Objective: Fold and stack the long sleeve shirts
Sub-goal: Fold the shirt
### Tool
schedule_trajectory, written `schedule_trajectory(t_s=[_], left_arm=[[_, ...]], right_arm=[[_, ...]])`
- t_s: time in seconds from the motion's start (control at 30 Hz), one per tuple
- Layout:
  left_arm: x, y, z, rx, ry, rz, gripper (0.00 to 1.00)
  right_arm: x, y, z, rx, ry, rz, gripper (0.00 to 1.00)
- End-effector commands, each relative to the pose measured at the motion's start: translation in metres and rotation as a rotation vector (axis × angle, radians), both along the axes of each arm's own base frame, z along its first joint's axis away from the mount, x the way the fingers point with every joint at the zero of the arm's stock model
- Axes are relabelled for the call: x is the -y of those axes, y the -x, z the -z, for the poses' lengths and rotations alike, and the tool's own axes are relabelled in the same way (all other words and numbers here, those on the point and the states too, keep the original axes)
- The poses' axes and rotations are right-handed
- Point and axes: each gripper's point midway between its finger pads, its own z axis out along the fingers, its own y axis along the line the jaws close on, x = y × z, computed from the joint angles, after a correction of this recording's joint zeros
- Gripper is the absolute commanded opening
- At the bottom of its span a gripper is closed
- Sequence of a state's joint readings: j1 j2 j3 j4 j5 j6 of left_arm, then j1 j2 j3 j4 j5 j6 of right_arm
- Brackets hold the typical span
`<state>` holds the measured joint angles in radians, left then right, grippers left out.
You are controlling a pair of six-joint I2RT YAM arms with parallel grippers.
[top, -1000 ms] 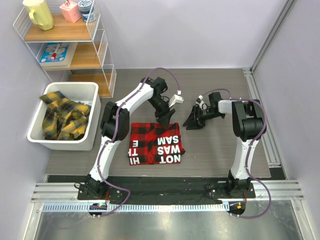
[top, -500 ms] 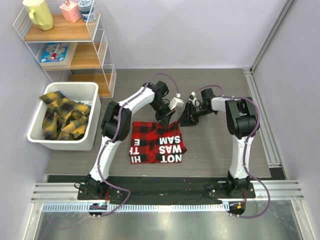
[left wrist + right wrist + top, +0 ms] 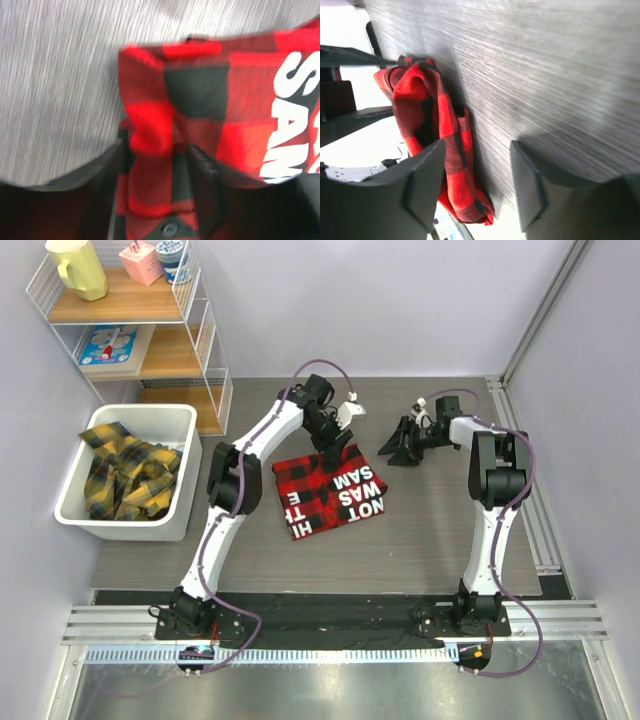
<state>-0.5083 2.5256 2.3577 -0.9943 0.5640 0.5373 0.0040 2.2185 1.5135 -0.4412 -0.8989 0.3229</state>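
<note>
A folded red-and-black checked shirt (image 3: 322, 490) with white block lettering lies skewed on the table's middle. My left gripper (image 3: 334, 453) is half open at its far edge; in the left wrist view the jaws (image 3: 155, 150) stand either side of a fold of the red fabric (image 3: 200, 90), with a button showing below. My right gripper (image 3: 396, 446) is open and empty, low over the table to the right of the shirt. In the right wrist view (image 3: 477, 150) the shirt's edge (image 3: 420, 115) lies beyond its left finger. Yellow-and-black checked shirts (image 3: 120, 475) lie crumpled in a bin.
The white bin (image 3: 188, 465) stands at the left. A wire shelf unit (image 3: 130, 310) with a mug and small items stands at the back left. Metal rails run along the table's right side and front edge.
My left gripper has pulled the red shirt back and to the right, turning it askew. My right gripper has drawn away from the shirt, to the right and back.
</note>
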Motion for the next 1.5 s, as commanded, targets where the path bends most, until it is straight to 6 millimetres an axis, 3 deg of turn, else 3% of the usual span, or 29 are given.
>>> schedule_trajectory(t_s=[0.0,0.13,0.23,0.37,0.57,0.7,0.8,0.93,1.1,1.17,1.2,1.27,1.3,1.4,1.47], left_arm=[[-0.028,-0.007,-0.043,0.073,-0.003,-0.023,0.62],[-0.064,-0.007,-0.058,-0.005,-0.029,-0.134,0.73],[-0.084,0.005,-0.056,-0.076,-0.065,-0.167,0.84],[-0.087,0.022,-0.042,-0.152,-0.079,-0.140,0.84],[-0.083,0.029,-0.011,-0.253,-0.080,-0.160,0.69],[-0.084,0.008,0.009,-0.223,-0.104,-0.236,0.49],[-0.094,-0.014,0.026,-0.191,-0.134,-0.313,0.38],[-0.118,-0.050,0.026,-0.124,-0.145,-0.423,0.29],[-0.146,-0.082,0.012,-0.026,-0.150,-0.503,0.27],[-0.152,-0.091,0.002,0.013,-0.139,-0.518,0.36],[-0.147,-0.092,-0.005,0.015,-0.097,-0.497,0.47],[-0.144,-0.102,-0.022,0.087,-0.057,-0.475,0.54],[-0.141,-0.101,-0.021,0.088,-0.039,-0.459,0.61],[-0.135,-0.114,-0.032,0.147,0.003,-0.443,0.65],[-0.128,-0.111,-0.032,0.116,0.029,-0.424,0.65]], right_arm=[[-0.001,-0.018,-0.029,0.155,0.036,-0.054,0.68],[-0.003,-0.029,-0.043,0.151,0.025,-0.109,0.70],[-0.001,-0.020,-0.048,0.167,0.054,-0.185,0.71],[0.000,0.009,-0.047,0.130,0.059,-0.236,0.75],[-0.002,0.069,-0.045,0.020,0.068,-0.312,0.77],[-0.001,0.106,-0.036,-0.036,0.100,-0.329,0.76],[-0.005,0.101,-0.022,-0.037,0.124,-0.317,0.75],[0.002,0.056,-0.004,0.002,0.175,-0.268,0.75],[0.012,0.009,-0.018,0.077,0.186,-0.211,0.75],[0.013,0.005,-0.020,0.082,0.186,-0.208,0.75],[0.014,0.004,-0.021,0.085,0.188,-0.207,0.75],[0.014,0.006,-0.022,0.082,0.190,-0.208,0.75],[0.015,0.009,-0.021,0.074,0.185,-0.209,0.76],[0.015,0.014,-0.022,0.068,0.184,-0.209,0.76],[0.017,0.015,-0.022,0.068,0.186,-0.207,0.75]])
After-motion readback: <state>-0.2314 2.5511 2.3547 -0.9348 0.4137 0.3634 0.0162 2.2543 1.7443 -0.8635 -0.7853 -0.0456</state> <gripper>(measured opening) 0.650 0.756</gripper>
